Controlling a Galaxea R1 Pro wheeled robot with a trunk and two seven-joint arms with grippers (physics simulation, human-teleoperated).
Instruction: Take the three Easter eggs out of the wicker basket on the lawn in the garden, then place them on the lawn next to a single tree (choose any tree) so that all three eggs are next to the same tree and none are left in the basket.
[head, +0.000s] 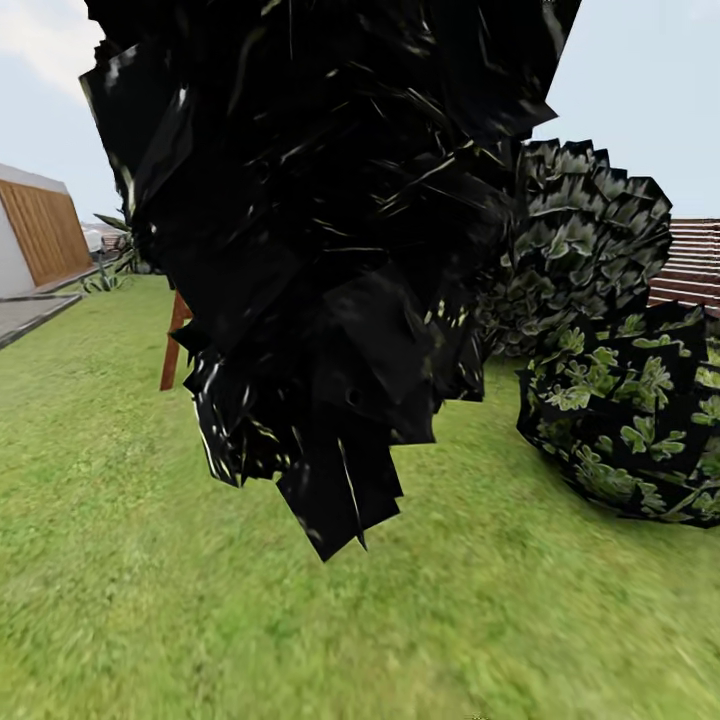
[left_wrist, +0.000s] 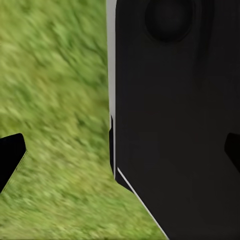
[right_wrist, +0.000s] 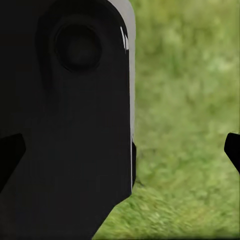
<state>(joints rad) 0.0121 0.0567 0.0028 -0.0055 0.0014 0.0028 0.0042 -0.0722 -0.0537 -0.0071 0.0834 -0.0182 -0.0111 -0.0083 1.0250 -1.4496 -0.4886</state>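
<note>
Dark tree crown (head: 320, 250) hung close ahead; bushes (head: 620, 420) crowded right. Lawn (head: 120, 560) lay open left. Both grippers' fingers (left_wrist: 10, 160) (right_wrist: 232, 150) stood apart, empty.

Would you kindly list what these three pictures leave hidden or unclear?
- Head view: a dark mass of leaf patches hides the garden behind it; a reddish-brown post peeks out, the rest covered.
- Head view: the low bush is cut off by the right edge.
- Both wrist views: a black robot part blocks half the picture, and the lawn is blurred.

Tree (head: 330, 230) crown cut off above
</note>
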